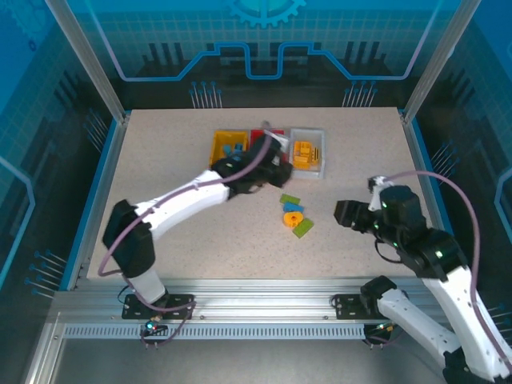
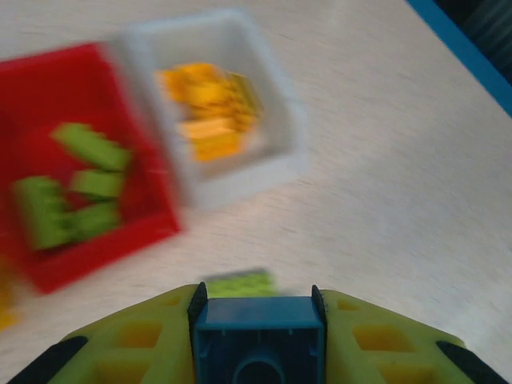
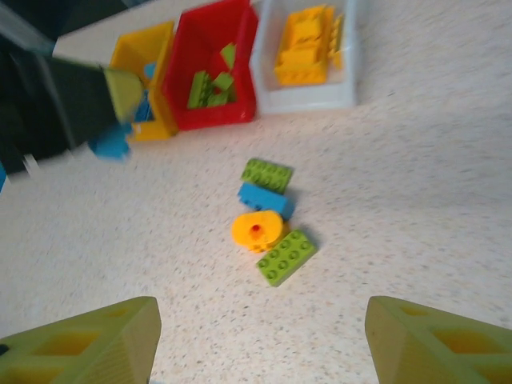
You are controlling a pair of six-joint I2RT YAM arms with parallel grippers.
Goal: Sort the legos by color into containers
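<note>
While the left pincer (image 2: 258,306) is clamped on a blue brick (image 2: 258,352), with its yellow-green fingers (image 2: 144,344) pressed against either side, it hangs over the counter (image 2: 384,200) just short of the bins. Beyond it, blurred, the red bin (image 2: 104,252) sits at the left of the wrist frame and holds green bricks (image 2: 88,148). Against its right side, the white bin (image 2: 240,180) holds yellow bricks (image 2: 204,108). From above, the yellow bin (image 1: 218,144) is leftmost in the row, near the top centre of the frame, and that arm's head partly hides the red one. Lower in the frame, a loose cluster lies on the counter. An upper green brick (image 3: 267,174) touches a loose blue brick (image 3: 266,198), a round yellow piece (image 3: 258,230) lies just below them, and a lower green brick (image 3: 286,256) lies at its lower right. The right pincer (image 3: 260,352) has its jaws wide apart and holds nothing, to the right of the cluster in the overhead frame.
</note>
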